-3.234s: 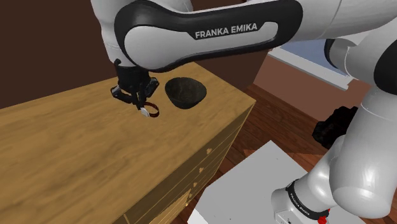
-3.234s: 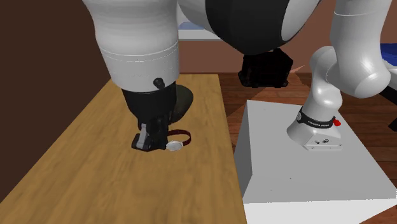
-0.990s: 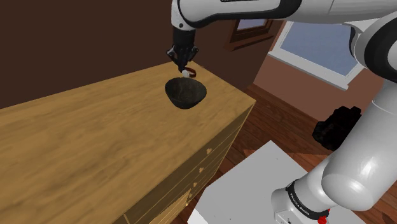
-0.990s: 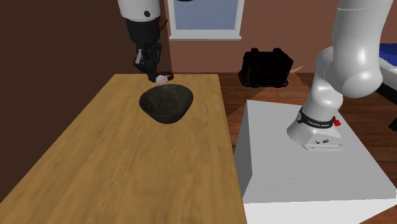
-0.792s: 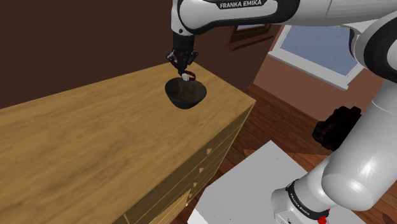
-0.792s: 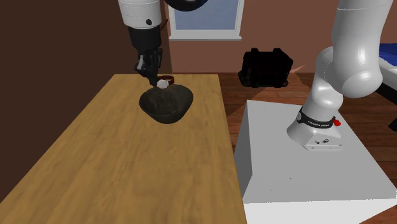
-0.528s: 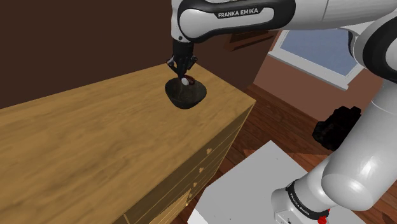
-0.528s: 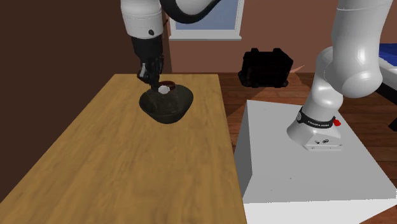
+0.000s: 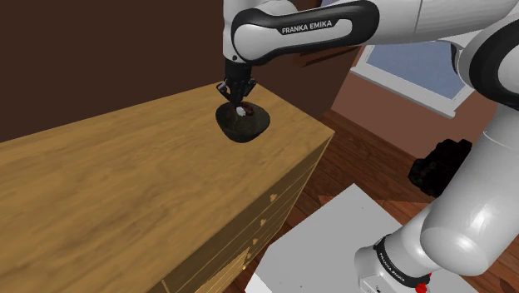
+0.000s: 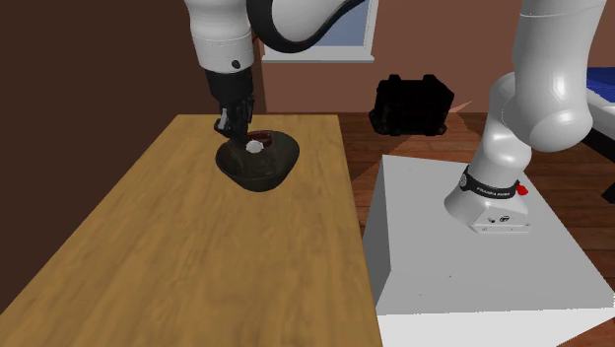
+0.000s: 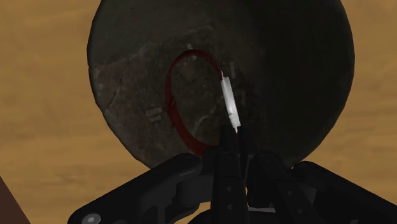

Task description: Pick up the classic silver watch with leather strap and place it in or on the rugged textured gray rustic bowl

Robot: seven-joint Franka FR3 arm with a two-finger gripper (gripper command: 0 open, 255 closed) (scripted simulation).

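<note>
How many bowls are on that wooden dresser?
1. The dark gray bowl sits near one end of the dresser top, right beneath the hand, which holds a watch over it.

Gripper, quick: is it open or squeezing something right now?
Gripper: shut on the watch, over the dark bowl.

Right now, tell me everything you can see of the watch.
The watch has a small silver-white case, seen edge-on, and a thin dark red strap curved into a loop. The gripper clasps it near the case between shut fingers, with the loop standing out to one side. It hangs within the mouth of the rough dark grey bowl; whether it touches the bowl's floor cannot be told.
</note>
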